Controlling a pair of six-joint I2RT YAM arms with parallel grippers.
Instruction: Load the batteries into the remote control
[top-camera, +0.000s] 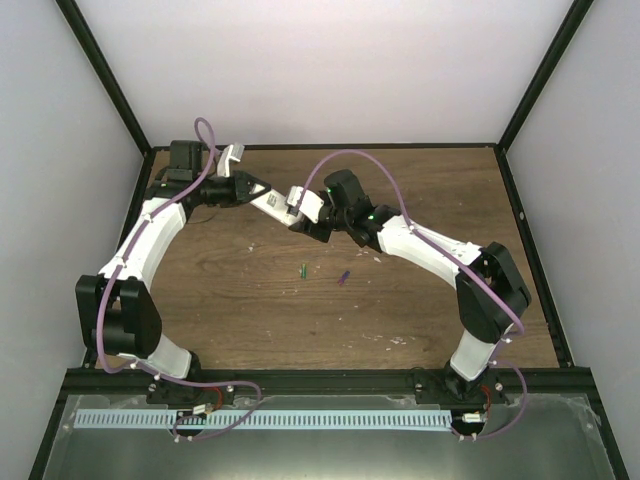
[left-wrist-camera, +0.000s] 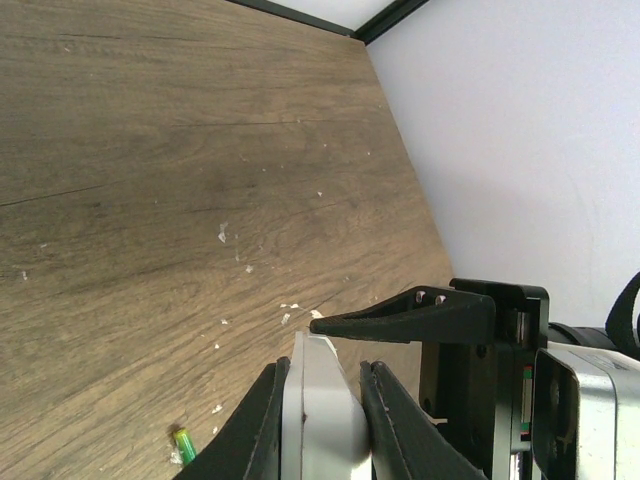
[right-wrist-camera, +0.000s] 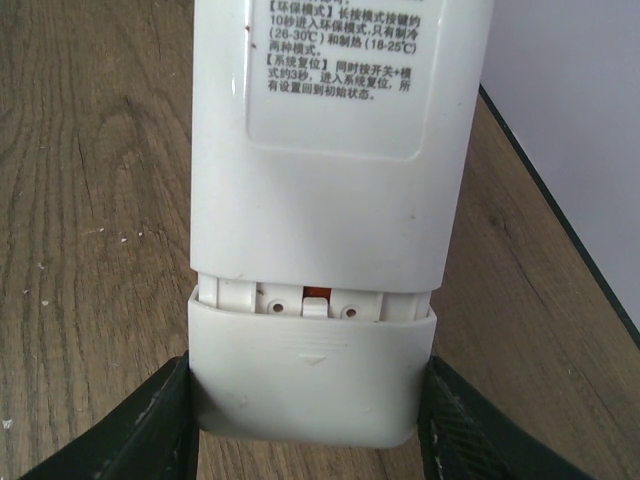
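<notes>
Top external view shows remote control (top-camera: 278, 205) slanting from far-left to near-right

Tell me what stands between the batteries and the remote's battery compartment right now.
The cover does: only partly slid off the remote control, it hides the compartment, with the right gripper clamped on its sides. The green battery and purple battery lie on the table below.

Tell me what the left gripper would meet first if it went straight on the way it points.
Probably the right gripper: its black finger crosses just beyond the remote control that the left gripper holds.
</notes>
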